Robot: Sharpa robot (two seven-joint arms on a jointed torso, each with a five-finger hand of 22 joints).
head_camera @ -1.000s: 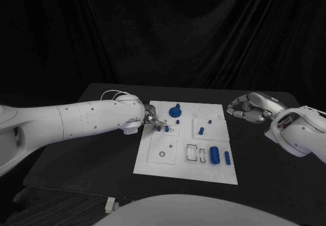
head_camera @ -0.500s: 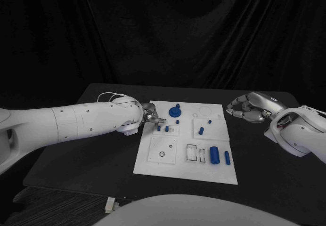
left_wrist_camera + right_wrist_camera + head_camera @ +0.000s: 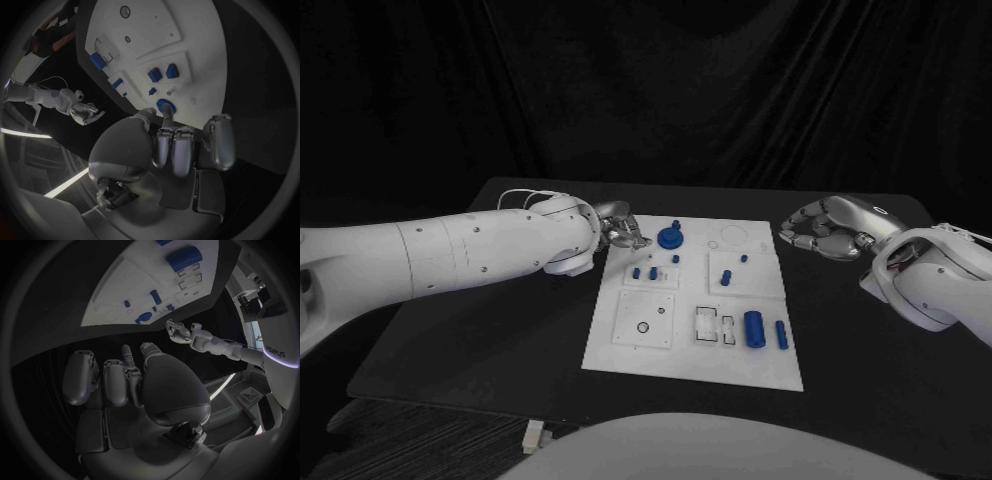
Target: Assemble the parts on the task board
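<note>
While the left hand (image 3: pixel 620 228) hovered with curled, empty fingers at the task board's (image 3: pixel 661 345) far-left corner, the right hand (image 3: pixel 828 228) hung clenched off the board's far-right edge.

my left hand (image 3: pixel 620 229) sits left of frame centre, fingers curled, holding nothing. my right hand (image 3: pixel 828 228) hovers at right, fingers curled inward, likewise empty.
</note>
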